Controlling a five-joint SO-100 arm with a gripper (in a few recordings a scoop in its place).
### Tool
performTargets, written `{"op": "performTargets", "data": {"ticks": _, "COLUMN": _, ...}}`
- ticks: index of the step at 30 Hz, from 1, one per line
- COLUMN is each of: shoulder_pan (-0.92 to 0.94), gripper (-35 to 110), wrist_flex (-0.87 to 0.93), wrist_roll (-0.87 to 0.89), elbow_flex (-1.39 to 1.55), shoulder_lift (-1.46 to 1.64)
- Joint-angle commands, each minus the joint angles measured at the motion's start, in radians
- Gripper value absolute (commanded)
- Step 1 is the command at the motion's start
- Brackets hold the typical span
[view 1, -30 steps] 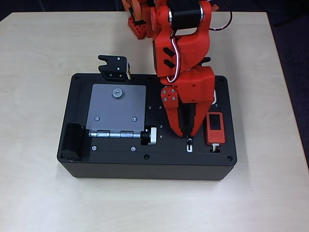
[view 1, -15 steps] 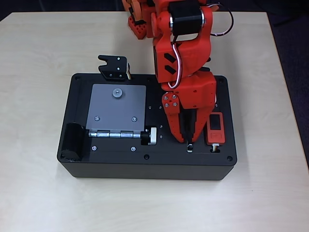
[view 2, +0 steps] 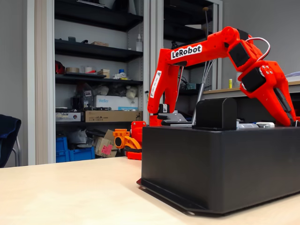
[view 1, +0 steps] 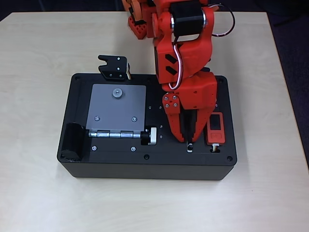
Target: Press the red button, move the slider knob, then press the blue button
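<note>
In the overhead view my orange gripper (view 1: 188,140) points down at the black box (view 1: 120,164), fingers drawn together and shut. Its tips rest on the far end of the narrow white-rimmed slider slot (view 1: 189,148), near the box's front edge. The slider knob lies under the tips and I cannot make it out. The wrist covers the red button and the blue button. In the fixed view the gripper (view 2: 293,121) slants down onto the top of the box (view 2: 220,164) at the right edge.
An orange-red module with a black screen (view 1: 215,128) lies just right of the fingers. Left of them are a silver-and-black cylindrical knob (view 1: 150,136) and a grey hinged plate (view 1: 116,110). A black bracket (view 1: 114,67) sits at the box's back edge.
The gripper has slid along the slot toward the box's front edge, covering more of it. It has barely moved over the last half second.
</note>
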Motion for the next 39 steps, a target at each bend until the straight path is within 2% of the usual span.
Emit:
{"op": "performTargets", "data": {"ticks": 1, "shoulder_pan": -0.035, "gripper": 0, "wrist_flex": 0.063, "wrist_roll": 0.040, "elbow_flex": -0.017, "shoulder_lift": 0.083}}
{"op": "performTargets", "data": {"ticks": 21, "shoulder_pan": -0.040, "gripper": 1, "wrist_flex": 0.302, "wrist_roll": 0.011, "elbow_flex": -0.092, "shoulder_lift": 0.206}}
{"op": "performTargets", "data": {"ticks": 22, "shoulder_pan": -0.043, "gripper": 4, "wrist_flex": 0.311, "wrist_roll": 0.012, "elbow_flex": -0.091, "shoulder_lift": 0.212}}
{"op": "performTargets", "data": {"ticks": 24, "shoulder_pan": -0.055, "gripper": 29, "wrist_flex": 0.313, "wrist_roll": 0.015, "elbow_flex": -0.086, "shoulder_lift": 0.224}}
{"op": "performTargets", "data": {"ticks": 27, "shoulder_pan": -0.081, "gripper": 52, "wrist_flex": 0.314, "wrist_roll": 0.025, "elbow_flex": -0.086, "shoulder_lift": 0.233}}
{"op": "performTargets", "data": {"ticks": 36, "shoulder_pan": -0.166, "gripper": 85, "wrist_flex": 0.249, "wrist_roll": 0.147, "elbow_flex": 0.063, "shoulder_lift": 0.318}}
{"op": "performTargets", "data": {"ticks": 39, "shoulder_pan": -0.189, "gripper": 102, "wrist_flex": 0.262, "wrist_roll": 0.213, "elbow_flex": 0.075, "shoulder_lift": 0.322}}
